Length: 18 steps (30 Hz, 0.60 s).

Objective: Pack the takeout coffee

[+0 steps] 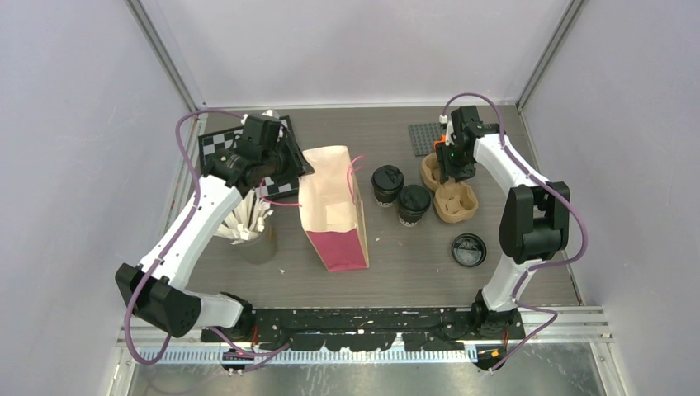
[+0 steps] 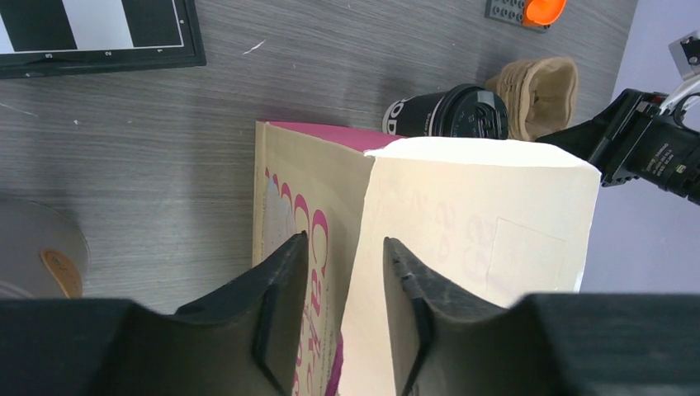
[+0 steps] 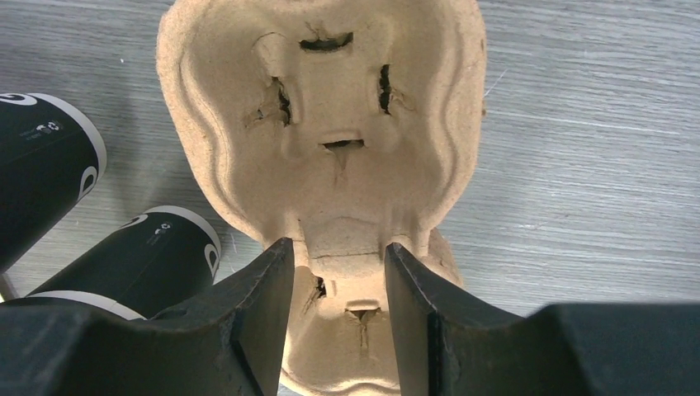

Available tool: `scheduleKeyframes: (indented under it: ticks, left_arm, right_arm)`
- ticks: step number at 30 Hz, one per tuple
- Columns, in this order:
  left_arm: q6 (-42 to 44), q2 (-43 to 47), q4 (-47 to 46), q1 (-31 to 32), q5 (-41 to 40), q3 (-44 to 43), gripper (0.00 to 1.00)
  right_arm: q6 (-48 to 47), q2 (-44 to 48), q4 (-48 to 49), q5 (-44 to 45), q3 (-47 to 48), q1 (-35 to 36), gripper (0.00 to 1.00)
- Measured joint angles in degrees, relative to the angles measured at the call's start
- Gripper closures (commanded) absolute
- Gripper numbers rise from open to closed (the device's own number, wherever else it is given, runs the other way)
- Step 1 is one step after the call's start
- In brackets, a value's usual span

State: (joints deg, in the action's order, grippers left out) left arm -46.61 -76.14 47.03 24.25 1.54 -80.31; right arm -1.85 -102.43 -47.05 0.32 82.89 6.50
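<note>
Coffee cups stand lidded beside the paper bag. Left gripper is parted astride the bag's edge. Right gripper straddles the cup carrier; its grip cannot be determined.

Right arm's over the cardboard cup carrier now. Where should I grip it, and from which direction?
Grip the cup carrier by the raised bridge between its two wells, coming straight down from above. It lies flat with its wells facing up, so that bridge looks like the one narrow upstanding part to pinch; the outer rim flares wide. The right end effector hangs over the bridge, straddling it.
</note>
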Motion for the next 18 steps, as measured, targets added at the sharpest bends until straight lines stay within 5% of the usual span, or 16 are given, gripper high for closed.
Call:
scheduleKeyframes:
  ticks: [18]
  left_arm:
    - [8.15,2.45,5.99,0.00,-4.04,-1.14,0.38]
  right_arm:
    - [0.04,-0.90,-0.37,-0.57,0.28,-0.13,0.68]
